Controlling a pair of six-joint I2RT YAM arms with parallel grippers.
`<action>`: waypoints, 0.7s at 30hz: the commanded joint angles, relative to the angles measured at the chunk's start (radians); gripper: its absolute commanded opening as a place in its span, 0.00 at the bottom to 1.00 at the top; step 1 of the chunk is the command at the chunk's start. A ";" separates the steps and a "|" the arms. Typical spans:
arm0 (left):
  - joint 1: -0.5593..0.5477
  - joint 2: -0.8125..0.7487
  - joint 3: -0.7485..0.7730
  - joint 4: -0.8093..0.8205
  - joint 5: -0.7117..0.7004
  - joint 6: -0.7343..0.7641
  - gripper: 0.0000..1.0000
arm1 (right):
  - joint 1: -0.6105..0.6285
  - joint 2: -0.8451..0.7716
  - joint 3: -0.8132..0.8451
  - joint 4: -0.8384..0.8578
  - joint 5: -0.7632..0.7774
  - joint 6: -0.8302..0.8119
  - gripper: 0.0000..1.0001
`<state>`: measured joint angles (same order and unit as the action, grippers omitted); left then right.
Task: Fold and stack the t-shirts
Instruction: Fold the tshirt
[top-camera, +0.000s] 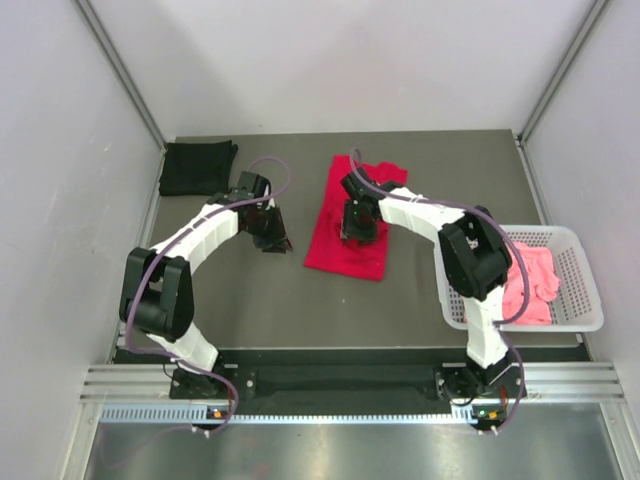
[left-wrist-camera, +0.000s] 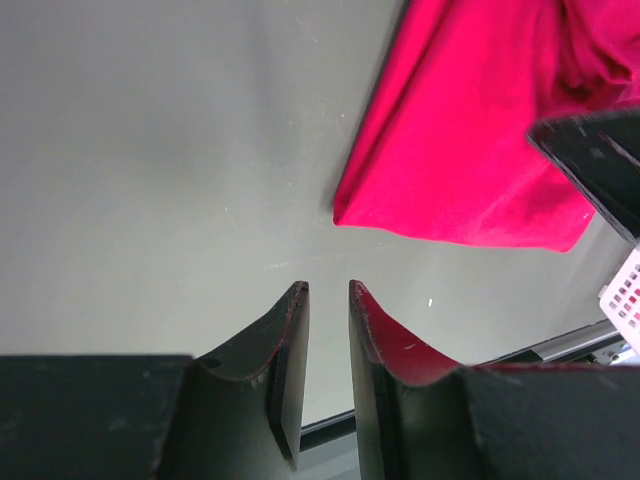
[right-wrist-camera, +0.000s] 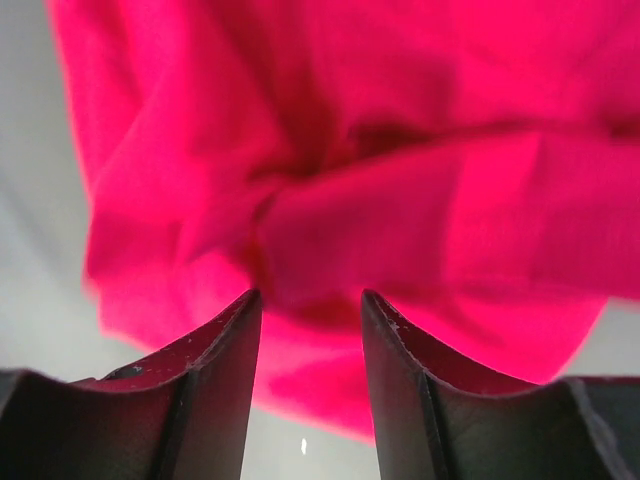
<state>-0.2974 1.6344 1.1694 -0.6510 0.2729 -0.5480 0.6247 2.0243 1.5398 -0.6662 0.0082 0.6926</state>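
Observation:
A bright red t-shirt (top-camera: 340, 250) lies in a long, partly folded strip at the table's middle. My right gripper (top-camera: 354, 234) hovers low over its centre. In the right wrist view that gripper (right-wrist-camera: 310, 295) is open, with bunched red cloth (right-wrist-camera: 400, 200) just past the fingertips and nothing pinched between them. My left gripper (top-camera: 277, 243) hangs over bare table left of the shirt. Its jaws (left-wrist-camera: 328, 288) stand a narrow gap apart and hold nothing, and the red shirt's corner (left-wrist-camera: 450, 160) lies ahead to the right. A folded black t-shirt (top-camera: 197, 167) rests at the back left. A salmon pink t-shirt (top-camera: 530, 285) lies crumpled in the basket.
The white lattice basket (top-camera: 580, 250) stands at the right edge of the table, beside the right arm's elbow (top-camera: 475, 255). White walls close in both sides and the back. A metal rail (top-camera: 350, 385) runs along the near edge.

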 joint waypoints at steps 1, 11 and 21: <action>-0.005 -0.030 -0.005 0.047 0.018 0.000 0.27 | -0.005 0.051 0.094 0.028 0.087 -0.002 0.45; -0.005 0.033 0.058 0.025 0.025 0.048 0.27 | -0.063 0.186 0.330 -0.027 0.150 -0.065 0.45; -0.005 0.125 0.121 0.053 0.084 0.079 0.27 | -0.118 0.255 0.434 -0.062 0.090 -0.111 0.47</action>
<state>-0.2974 1.7393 1.2331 -0.6430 0.3065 -0.4953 0.5198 2.2658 1.9091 -0.7223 0.1101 0.6159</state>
